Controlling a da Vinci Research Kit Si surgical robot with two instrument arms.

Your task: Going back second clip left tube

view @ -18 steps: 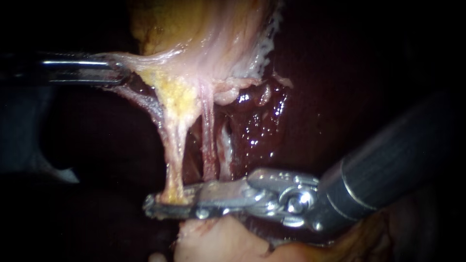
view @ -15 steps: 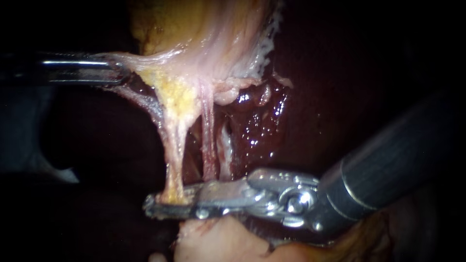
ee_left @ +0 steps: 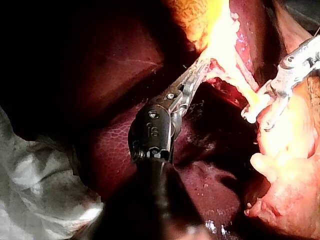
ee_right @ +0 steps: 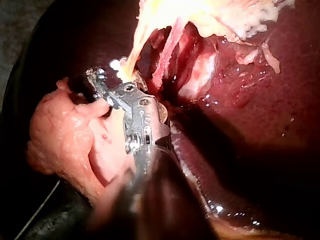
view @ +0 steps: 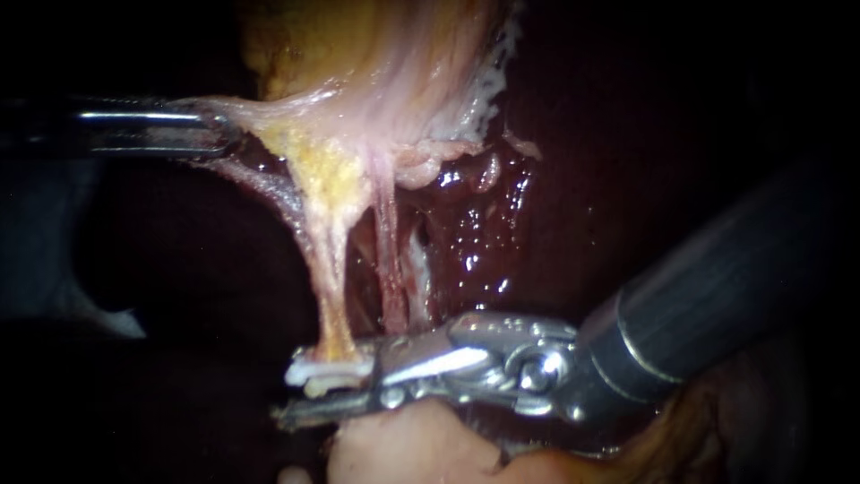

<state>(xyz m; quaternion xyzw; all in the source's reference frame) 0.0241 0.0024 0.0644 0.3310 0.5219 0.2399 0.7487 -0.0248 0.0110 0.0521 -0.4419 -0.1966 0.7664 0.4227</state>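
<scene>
The yellowish left tube (view: pixel 330 269) runs down from the gallbladder (view: pixel 376 72), with a thinner pink right tube (view: pixel 388 260) beside it. A white clip (view: pixel 327 369) sits across the left tube's lower end. My right instrument (view: pixel 300 394) stands open just at the clip, its lower jaw clear below it; the same gap shows in the left wrist view (ee_left: pixel 257 120). My left instrument (view: pixel 210 130) is shut on a fold of gallbladder tissue and holds it stretched to the left. In the left wrist view its jaws meet the bright tissue (ee_left: pixel 200 67).
Dark red liver (view: pixel 627 134) lies behind and to the right, with a wet raw patch (view: pixel 475 224) beside the tubes. A pale lump of tissue (view: pixel 403 448) lies under my right instrument. Grey cloth (ee_left: pixel 35 200) lies beside my left instrument's shaft.
My right instrument's jaws have parted and shifted slightly right; the white clip now shows on the left tube where they were closed. My left instrument has stayed put.
</scene>
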